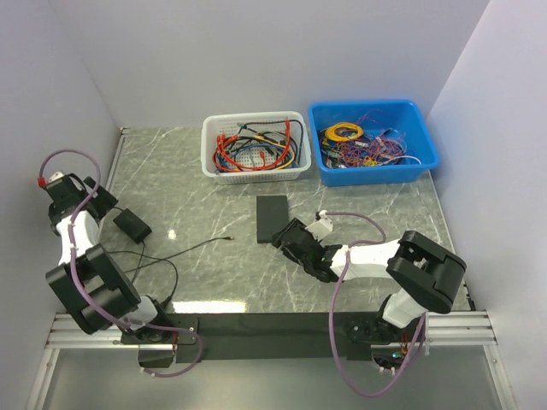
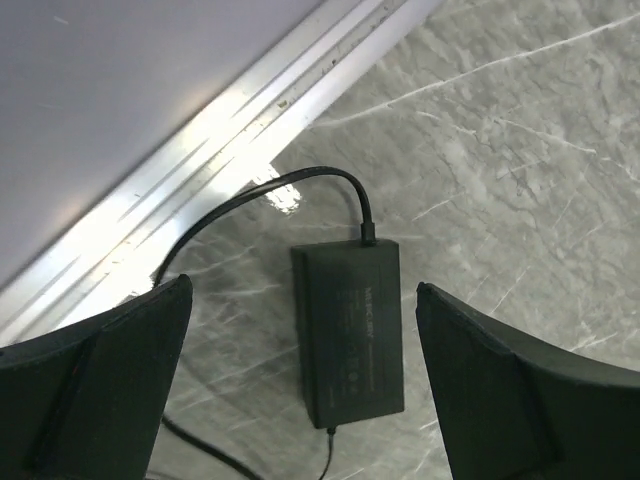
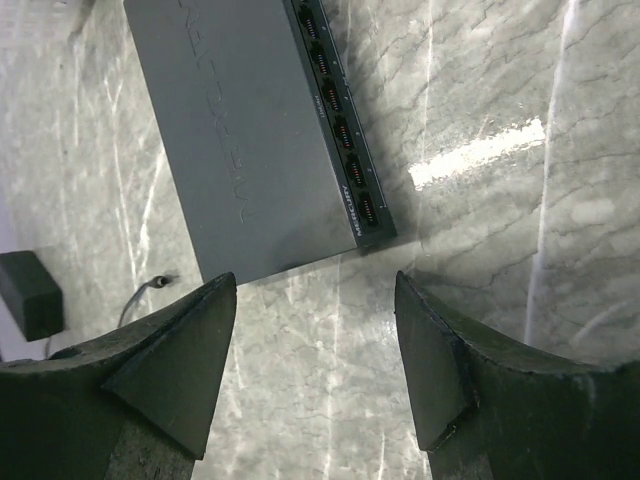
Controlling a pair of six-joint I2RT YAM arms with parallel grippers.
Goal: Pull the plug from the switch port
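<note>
The switch (image 1: pixel 272 218) is a flat black box lying mid-table. In the right wrist view it (image 3: pixel 250 140) shows a row of ports along its right edge, and none of the visible ports holds a plug. A thin black cable ends in a loose plug (image 1: pixel 231 239) on the table left of the switch; the plug also shows in the right wrist view (image 3: pixel 155 287). My right gripper (image 1: pixel 286 235) (image 3: pixel 314 282) is open and empty just at the switch's near end. My left gripper (image 1: pixel 109 207) (image 2: pixel 303 295) is open above the black power adapter (image 1: pixel 132 225) (image 2: pixel 350 330).
A white mesh basket (image 1: pixel 254 145) of cables and a blue bin (image 1: pixel 372 141) of wires stand at the back. The adapter's cable (image 1: pixel 162 256) loops over the table near the left arm. Walls close in left and right.
</note>
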